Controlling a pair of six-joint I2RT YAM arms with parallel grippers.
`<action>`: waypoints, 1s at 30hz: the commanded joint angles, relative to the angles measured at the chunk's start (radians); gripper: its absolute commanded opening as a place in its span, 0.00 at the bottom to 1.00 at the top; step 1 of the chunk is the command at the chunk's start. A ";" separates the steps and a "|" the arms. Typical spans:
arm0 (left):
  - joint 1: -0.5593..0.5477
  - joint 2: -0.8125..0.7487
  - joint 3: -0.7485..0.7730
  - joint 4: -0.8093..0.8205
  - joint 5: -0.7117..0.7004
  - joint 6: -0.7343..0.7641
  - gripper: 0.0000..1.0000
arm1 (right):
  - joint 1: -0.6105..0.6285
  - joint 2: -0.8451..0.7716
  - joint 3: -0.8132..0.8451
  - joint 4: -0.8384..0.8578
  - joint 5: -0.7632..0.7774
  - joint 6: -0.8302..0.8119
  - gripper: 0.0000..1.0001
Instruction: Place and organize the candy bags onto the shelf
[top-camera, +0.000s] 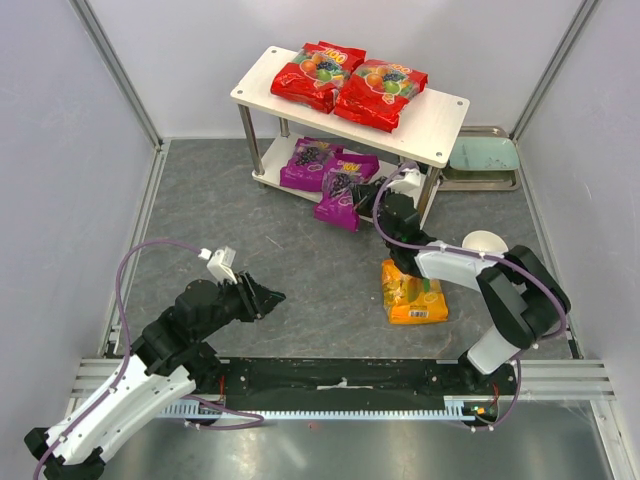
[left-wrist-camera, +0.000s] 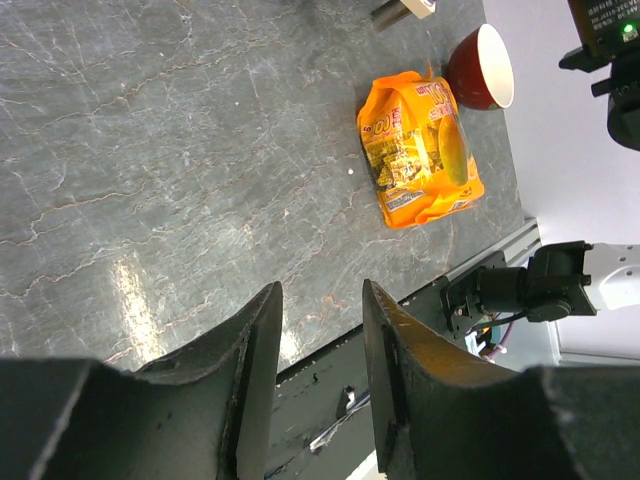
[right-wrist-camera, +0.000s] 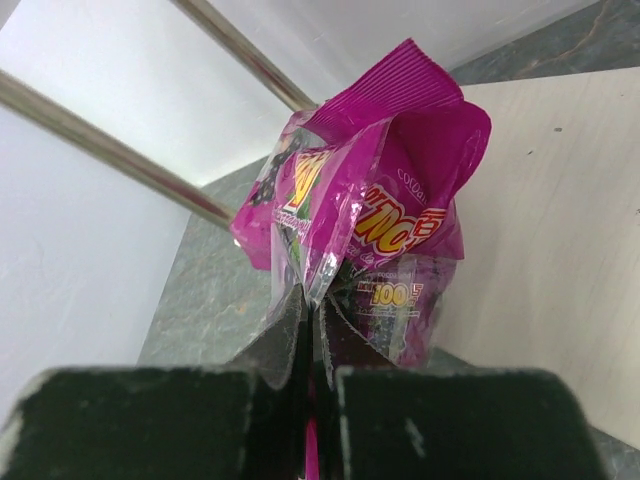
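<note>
From above we see the two-tier cream-white shelf on silver legs, with two glossy red candy bags on top, a purple pouch on the lower tier, and a flat orange pouch on the floor before the shelf. At the left wrist, our left gripper stands spread and empty, well in front of the shelf. At the right wrist, our right gripper pinches a second purple pouch at the edge of the shelf's lower board.

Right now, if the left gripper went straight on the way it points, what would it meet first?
Probably the table: the left gripper, open and empty, seems angled down at it. The orange bag lies further on, off to one side; depth is unclear.
</note>
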 joint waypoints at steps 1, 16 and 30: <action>-0.002 0.003 0.022 0.042 0.023 0.003 0.45 | -0.003 0.014 0.095 0.142 0.077 -0.013 0.00; -0.002 0.017 0.043 0.041 0.017 0.026 0.46 | -0.063 0.098 0.181 0.106 0.120 -0.037 0.00; -0.002 0.037 0.039 0.048 0.009 0.030 0.46 | -0.123 0.201 0.281 0.062 0.060 -0.028 0.00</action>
